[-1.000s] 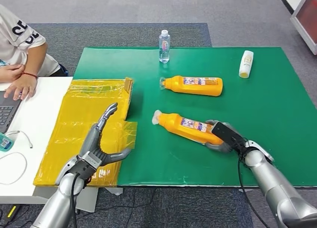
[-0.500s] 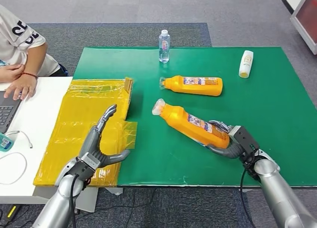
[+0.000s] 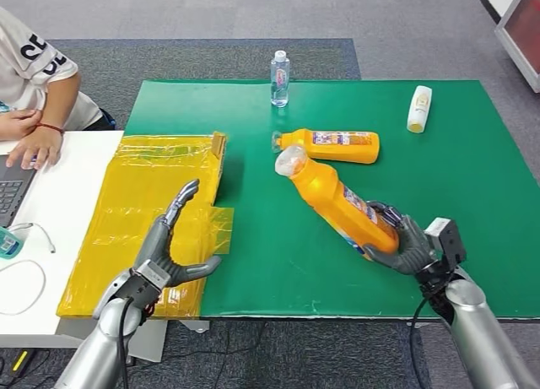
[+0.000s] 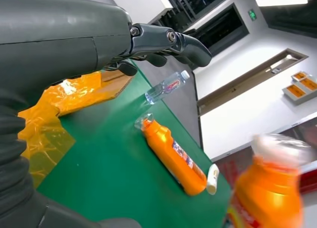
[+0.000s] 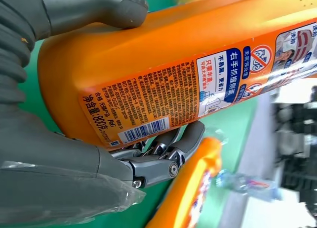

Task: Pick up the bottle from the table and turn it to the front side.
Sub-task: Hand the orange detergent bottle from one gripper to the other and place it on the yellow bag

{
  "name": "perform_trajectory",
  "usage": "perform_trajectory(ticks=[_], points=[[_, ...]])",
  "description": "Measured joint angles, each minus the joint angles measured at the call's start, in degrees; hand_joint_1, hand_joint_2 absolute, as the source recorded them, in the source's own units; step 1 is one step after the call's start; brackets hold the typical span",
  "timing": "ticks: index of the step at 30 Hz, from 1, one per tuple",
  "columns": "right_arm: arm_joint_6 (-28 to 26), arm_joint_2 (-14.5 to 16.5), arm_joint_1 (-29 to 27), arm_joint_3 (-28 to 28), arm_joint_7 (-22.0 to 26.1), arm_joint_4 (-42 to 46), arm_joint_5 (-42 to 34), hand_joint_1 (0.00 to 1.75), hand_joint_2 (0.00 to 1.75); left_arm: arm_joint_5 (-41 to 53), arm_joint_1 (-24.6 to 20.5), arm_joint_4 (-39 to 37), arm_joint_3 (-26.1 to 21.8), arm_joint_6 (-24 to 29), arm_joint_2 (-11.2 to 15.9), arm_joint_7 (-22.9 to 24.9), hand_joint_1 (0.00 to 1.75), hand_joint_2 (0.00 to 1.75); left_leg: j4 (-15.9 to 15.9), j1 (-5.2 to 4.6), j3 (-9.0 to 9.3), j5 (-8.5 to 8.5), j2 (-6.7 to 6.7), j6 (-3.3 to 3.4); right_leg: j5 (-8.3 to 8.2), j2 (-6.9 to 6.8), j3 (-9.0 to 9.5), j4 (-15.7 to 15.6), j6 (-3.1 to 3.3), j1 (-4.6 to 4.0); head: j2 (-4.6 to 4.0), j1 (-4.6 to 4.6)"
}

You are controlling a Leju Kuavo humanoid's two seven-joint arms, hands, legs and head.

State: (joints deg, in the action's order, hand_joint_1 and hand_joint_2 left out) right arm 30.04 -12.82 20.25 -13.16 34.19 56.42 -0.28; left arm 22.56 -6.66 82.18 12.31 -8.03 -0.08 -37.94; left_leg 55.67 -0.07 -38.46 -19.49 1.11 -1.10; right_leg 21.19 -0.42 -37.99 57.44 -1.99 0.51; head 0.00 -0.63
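Observation:
My right hand (image 3: 407, 245) grips the base of an orange bottle (image 3: 341, 206) and holds it lifted off the green mat (image 3: 465, 178), tilted with its clear cap end up and away from me. In the right wrist view the bottle's (image 5: 179, 74) back label with barcode faces the camera, thumb (image 5: 93, 8) on one side, fingers (image 5: 164, 154) on the other. A second orange bottle (image 3: 331, 145) lies flat on the mat just beyond. My left hand (image 3: 162, 258) hovers open over yellow plastic sheeting (image 3: 146, 203), holding nothing; its fingers (image 4: 168, 40) show spread in the left wrist view.
A small clear water bottle (image 3: 279, 78) stands at the mat's far edge. A white bottle (image 3: 418, 109) lies at the far right. A person sits at the white table (image 3: 57, 203) on the left, hand (image 3: 35, 148) by a laptop.
My right hand has lifted the nearer orange bottle off the mat and tipped its cap end upward, drawing back toward me. The left hand has stayed put.

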Motion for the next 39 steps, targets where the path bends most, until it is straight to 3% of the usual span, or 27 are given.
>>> perform_trajectory(ticks=[3,6,13,17,30,39], points=[[1.6,0.5,-1.3,0.5,0.4,2.2,-1.3,1.75,1.75,-2.1,0.0,-0.1,0.0,-1.9,0.2,-0.2,0.0,1.75,0.0,0.0,-0.01,-0.01,0.0,-0.01,0.0,0.0,-0.02,0.0,0.0,0.0,0.0,0.0],[2.5,1.1,-2.1,0.4,0.4,4.5,-1.7,1.75,1.75,-7.6,-0.2,-0.7,-0.1,-7.7,0.8,-1.3,0.0,1.75,0.0,0.01,-0.02,-0.01,0.0,-0.02,0.0,0.01,-0.04,0.0,0.01,-0.01,0.0,0.0],[3.7,4.1,-0.8,-1.9,-0.8,7.4,-1.5,1.75,1.75,-25.8,-2.9,-5.0,-1.0,-36.1,4.3,-2.1,0.0,1.75,0.0,0.02,-0.02,0.06,0.01,-0.08,-0.03,0.02,-0.07,0.1,0.04,-0.02,0.0,-0.01],[1.7,6.3,1.1,-5.3,-2.1,8.2,0.1,1.75,1.75,-27.1,-5.0,-7.7,-3.6,-44.6,4.8,-2.2,0.0,1.75,0.0,0.03,-0.02,0.11,0.01,-0.08,-0.03,0.01,-0.08,0.1,0.05,-0.03,0.0,0.0],[-3.3,10.1,3.5,-17.0,-2.9,10.9,3.3,1.75,1.75,-24.9,-12.1,-13.7,-6.2,-45.9,5.9,-2.2,0.0,1.75,0.0,0.03,-0.06,0.14,-0.01,-0.07,-0.03,0.0,-0.11,0.1,0.05,-0.03,0.0,-0.01],[-4.7,10.7,3.6,-19.8,-2.7,11.3,3.0,1.75,1.75,-24.9,-14.8,-15.7,-6.1,-45.3,6.7,-2.2,0.0,1.75,0.0,0.02,-0.06,0.15,-0.01,-0.08,-0.04,0.0,-0.12,0.1,0.05,-0.03,0.0,-0.01]])
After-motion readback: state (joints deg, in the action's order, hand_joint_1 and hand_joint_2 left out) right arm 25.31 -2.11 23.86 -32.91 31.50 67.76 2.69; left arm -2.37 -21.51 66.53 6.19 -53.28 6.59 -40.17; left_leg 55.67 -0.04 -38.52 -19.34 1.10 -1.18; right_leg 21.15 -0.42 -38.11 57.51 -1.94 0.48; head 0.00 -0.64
